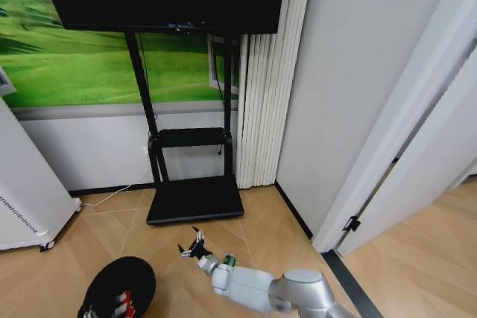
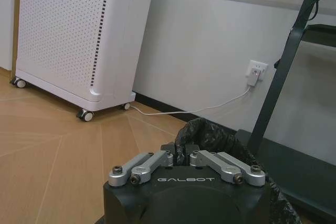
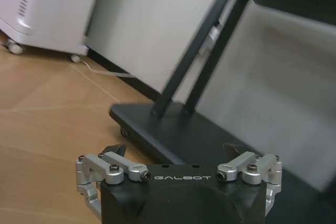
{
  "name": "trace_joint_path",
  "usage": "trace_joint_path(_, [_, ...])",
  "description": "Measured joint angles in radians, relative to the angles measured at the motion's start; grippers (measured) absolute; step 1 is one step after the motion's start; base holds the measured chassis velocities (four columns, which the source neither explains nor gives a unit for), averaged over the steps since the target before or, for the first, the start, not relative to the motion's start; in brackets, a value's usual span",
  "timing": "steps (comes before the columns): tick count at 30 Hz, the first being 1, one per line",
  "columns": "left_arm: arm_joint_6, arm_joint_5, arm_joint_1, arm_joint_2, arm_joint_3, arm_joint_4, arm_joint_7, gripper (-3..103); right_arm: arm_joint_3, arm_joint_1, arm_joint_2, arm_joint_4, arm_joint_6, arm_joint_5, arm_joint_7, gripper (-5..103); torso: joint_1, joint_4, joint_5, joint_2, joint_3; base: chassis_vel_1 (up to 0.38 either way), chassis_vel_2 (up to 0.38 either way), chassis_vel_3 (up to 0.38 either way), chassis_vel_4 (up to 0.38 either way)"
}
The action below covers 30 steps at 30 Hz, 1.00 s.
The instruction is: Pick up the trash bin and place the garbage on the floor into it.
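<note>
Trash bin (image 1: 118, 287) is sitting at the lower left of the head view, black liner showing, a red-and-white wrapper (image 1: 125, 304) lying inside. Left gripper (image 2: 181, 157) is clenching the bin's rim. Right gripper (image 1: 191, 246) is reaching low centre, jaws released and empty, close over the floor (image 1: 104, 236). A small green part (image 1: 229, 260) is fixed to its wrist.

Risk, as I judge it: a tilting bin could spill the wrapper.

Ahead: black stand base (image 1: 195, 200) and its uprights (image 1: 141, 72) block the floor.
Left: white wheeled cabinet (image 1: 22, 191) crowds the wall.
Between: bare wood floor (image 1: 112, 236), passable.
</note>
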<state>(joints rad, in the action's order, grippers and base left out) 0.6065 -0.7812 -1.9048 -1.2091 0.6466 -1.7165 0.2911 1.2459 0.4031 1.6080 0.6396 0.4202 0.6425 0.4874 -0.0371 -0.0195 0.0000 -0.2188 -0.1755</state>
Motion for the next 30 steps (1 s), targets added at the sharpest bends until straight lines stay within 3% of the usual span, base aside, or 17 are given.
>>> trace_joint_path(1, [0.000, 0.000, 0.000, 0.000, 0.000, 0.000, 0.000, 8, 0.000, 0.000, 0.000, 0.000, 0.000, 0.000, 0.000, 100, 0.000, 0.0000, 0.0000, 0.000, 0.000, 0.000, 0.000, 0.000, 0.000])
trace_joint_path(4, [0.003, -0.011, 0.004, 0.001, 0.007, 0.010, -0.005, 8, -0.007, 0.006, 0.000, 0.027, -0.050, 0.130, 0.029, 100, 0.000, 0.0000, 0.0001, 0.000, 0.000, 0.000, 0.000, 0.000, 0.000])
trace_joint_path(11, [0.003, -0.022, 0.014, 0.008, 0.012, 0.025, -0.006, 8, -0.035, 0.030, 0.000, 0.030, -0.099, 0.250, 0.068, 100, 0.000, 0.0000, -0.0001, 0.000, 0.000, 0.000, 0.000, 0.000, 0.000])
trace_joint_path(20, [0.006, -0.022, 0.023, 0.007, 0.008, 0.039, -0.011, 8, -0.048, 0.041, 0.000, 0.026, -0.142, 0.265, 0.099, 100, 0.000, 0.0001, 0.0001, 0.000, 0.000, 0.000, 0.000, 0.000, 0.000])
trace_joint_path(30, [0.007, -0.021, 0.044, 0.008, -0.007, 0.063, -0.012, 8, -0.061, 0.058, 0.000, 0.025, -0.243, 0.336, 0.154, 100, 0.000, 0.0002, 0.0003, 0.000, 0.000, 0.000, 0.000, 0.000, 0.000])
